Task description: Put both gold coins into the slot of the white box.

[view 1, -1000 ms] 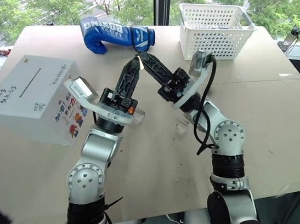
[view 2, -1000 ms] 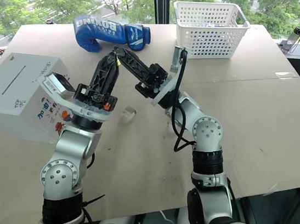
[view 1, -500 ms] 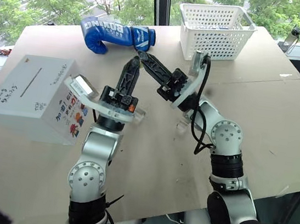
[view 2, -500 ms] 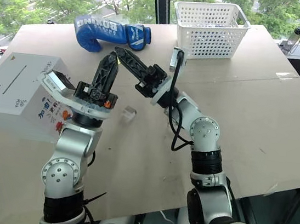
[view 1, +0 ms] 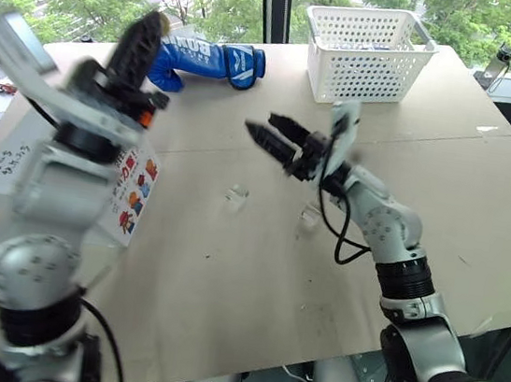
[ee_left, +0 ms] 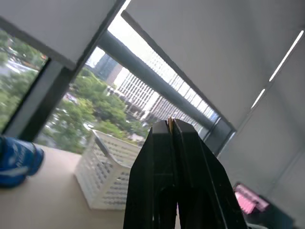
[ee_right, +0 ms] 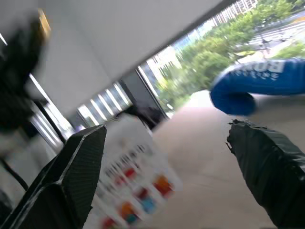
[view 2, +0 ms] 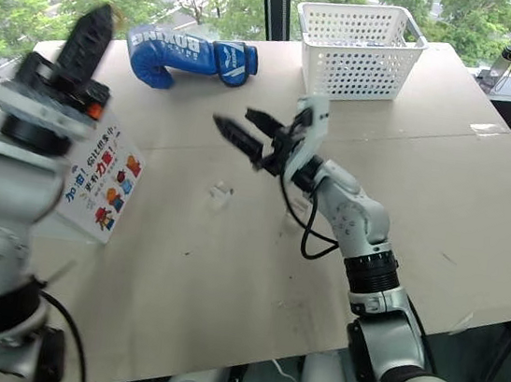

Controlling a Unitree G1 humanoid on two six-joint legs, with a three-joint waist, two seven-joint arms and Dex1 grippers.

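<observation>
Over the left edge of the beige worktop (view 1: pixel 254 276), the head views show the left gripper (view 1: pixel 145 30) raised high, its two black fingers pressed together on a tiny pale-gold coin (view 1: pixel 163 20) at their tips. Beneath that arm stands the large white cardboard box (view 1: pixel 133 189) with its cartoon-sticker side facing the middle of the worktop; its slot is hidden behind the arm. Near the worktop's middle, the right gripper (view 1: pixel 266 128) hangs above the surface with its fingers spread apart and nothing between them. Two small clear blocks (view 1: pixel 235 194) lie on the worktop below and beside it. A blue boxing glove (view 1: pixel 207 57) lies near the far edge, and a white plastic lattice basket (view 1: pixel 364 45) sits towards the far right corner.

Along the left wrist view, the closed black fingers (ee_left: pixel 157 162) pinch a sliver of gold at their tips, with the basket behind them.

Along the right wrist view, the two fingers (ee_right: pixel 76 162) stand wide apart, framing the sticker side of the box and the blue glove. I cannot tell where the second coin is.
</observation>
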